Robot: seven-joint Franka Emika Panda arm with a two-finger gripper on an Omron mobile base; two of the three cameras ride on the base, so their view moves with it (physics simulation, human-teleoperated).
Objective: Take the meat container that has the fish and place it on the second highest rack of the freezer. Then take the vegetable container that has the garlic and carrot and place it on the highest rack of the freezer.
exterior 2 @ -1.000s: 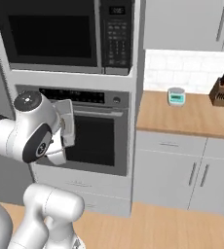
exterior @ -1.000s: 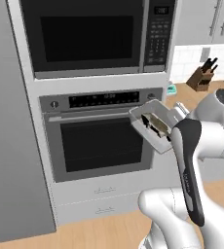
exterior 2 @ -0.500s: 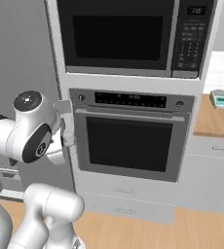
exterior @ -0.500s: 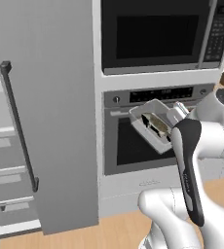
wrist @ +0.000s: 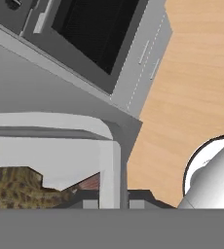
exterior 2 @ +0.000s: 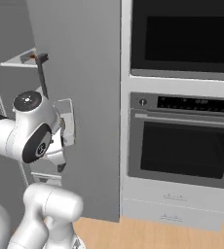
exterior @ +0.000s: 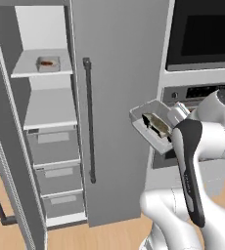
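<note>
My gripper (wrist: 115, 198) is shut on the rim of the white meat container (exterior: 152, 128), held tilted in front of the arm's elbow. The dark mottled fish (exterior: 155, 123) lies inside it; the hand view shows the fish (wrist: 16, 187) and the container's wall (wrist: 109, 163) close up. To the left stands the tall grey freezer (exterior: 119, 73), with its left door swung open. Inside, the highest rack (exterior: 31, 71) carries a small white tray (exterior: 48, 63) with a reddish-brown item. The second highest rack (exterior: 48, 111) below is bare. From the right base view, the container (exterior 2: 66, 124) pokes out beside the arm.
The freezer's shut right door has a long dark bar handle (exterior: 89, 119) between the container and the shelves. White drawers (exterior: 53, 146) sit under the racks. The open left door (exterior: 9, 161) flanks the shelves. The black-glass wall oven (exterior 2: 182, 146) stands to the right over wood floor (wrist: 196, 87).
Both base views have swung from the wall oven to the open freezer, so the base has moved left. The container with the fish stays gripped at the same place by the arm.
</note>
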